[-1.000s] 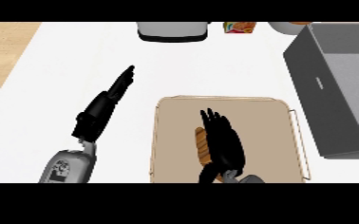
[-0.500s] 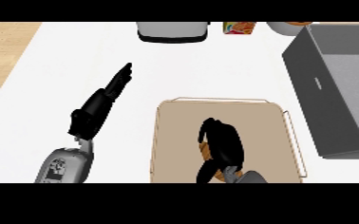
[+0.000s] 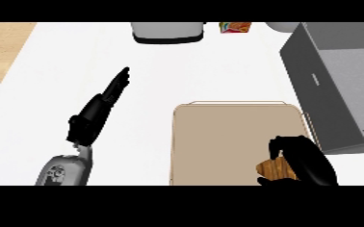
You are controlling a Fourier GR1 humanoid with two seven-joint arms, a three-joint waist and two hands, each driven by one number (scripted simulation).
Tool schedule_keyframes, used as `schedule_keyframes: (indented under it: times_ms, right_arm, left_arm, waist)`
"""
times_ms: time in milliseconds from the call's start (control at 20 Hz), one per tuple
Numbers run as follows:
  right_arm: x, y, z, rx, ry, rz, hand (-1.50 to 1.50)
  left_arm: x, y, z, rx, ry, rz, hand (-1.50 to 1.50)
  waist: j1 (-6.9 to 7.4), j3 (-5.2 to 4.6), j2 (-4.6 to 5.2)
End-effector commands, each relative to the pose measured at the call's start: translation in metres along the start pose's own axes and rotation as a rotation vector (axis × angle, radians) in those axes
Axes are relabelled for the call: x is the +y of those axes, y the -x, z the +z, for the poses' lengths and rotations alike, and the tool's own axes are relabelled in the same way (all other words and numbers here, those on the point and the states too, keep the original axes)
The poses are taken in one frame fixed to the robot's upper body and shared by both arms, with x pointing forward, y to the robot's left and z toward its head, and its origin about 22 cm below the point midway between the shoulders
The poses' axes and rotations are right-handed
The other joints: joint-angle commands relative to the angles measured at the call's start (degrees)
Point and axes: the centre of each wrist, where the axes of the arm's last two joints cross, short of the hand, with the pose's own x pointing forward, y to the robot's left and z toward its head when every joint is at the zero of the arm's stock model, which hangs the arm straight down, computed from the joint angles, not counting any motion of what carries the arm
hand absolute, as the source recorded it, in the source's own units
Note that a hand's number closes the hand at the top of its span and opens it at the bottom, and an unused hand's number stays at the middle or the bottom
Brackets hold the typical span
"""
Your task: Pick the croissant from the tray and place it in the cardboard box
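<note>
The croissant (image 3: 276,169) is held by the right hand (image 3: 304,162), whose fingers are curled over and round it; the pair is located over the near right corner of the tray (image 3: 220,139). Whether the croissant is lifted clear of the tray surface cannot be told.

Risk: only part of the croissant is enclosed, so it may slip from the curled fingers during transfer. The grey cardboard box (image 3: 328,81) stands just beside the tray, on its right, with a tall near wall; a carry made too low is judged likely to strike that wall.

The croissant is seen as a small golden-brown piece with a darker ridged crust, mostly hidden by the hand.

The left hand (image 3: 107,101) rests left of the tray, fingers straight, nothing held.
</note>
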Motion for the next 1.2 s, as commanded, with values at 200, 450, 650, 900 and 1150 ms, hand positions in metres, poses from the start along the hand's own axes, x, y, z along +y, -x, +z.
schedule_keyframes:
  times_ms: [200,450,650,900,1150]
  right_arm:
    - [-0.065,0.123,0.071,-0.044,0.27,0.136,1.5]
    - [-0.112,0.114,0.113,-0.147,0.323,0.05,1.5]
    - [-0.135,0.115,0.14,-0.176,0.379,-0.01,1.5]
    - [-0.182,0.114,0.17,-0.209,0.501,-0.113,1.5]
    - [-0.193,0.124,0.211,-0.113,0.554,-0.217,1.5]
  left_arm:
    - [0.022,-0.002,0.006,0.013,0.002,-0.007,0.0]
    - [0.015,-0.005,0.001,0.013,-0.013,-0.004,0.0]
    - [0.009,-0.005,0.005,-0.021,-0.021,-0.005,0.0]
    - [0.007,-0.001,0.001,0.003,-0.034,-0.006,0.0]
    - [-0.008,0.001,0.005,-0.005,-0.012,-0.016,0.0]
  waist:
    - [0.27,0.07,0.35]
    - [-0.35,-0.1,0.16]
    - [0.18,-0.1,0.25]
    - [-0.9,-0.19,0.06]
    - [0.36,-0.12,0.31]
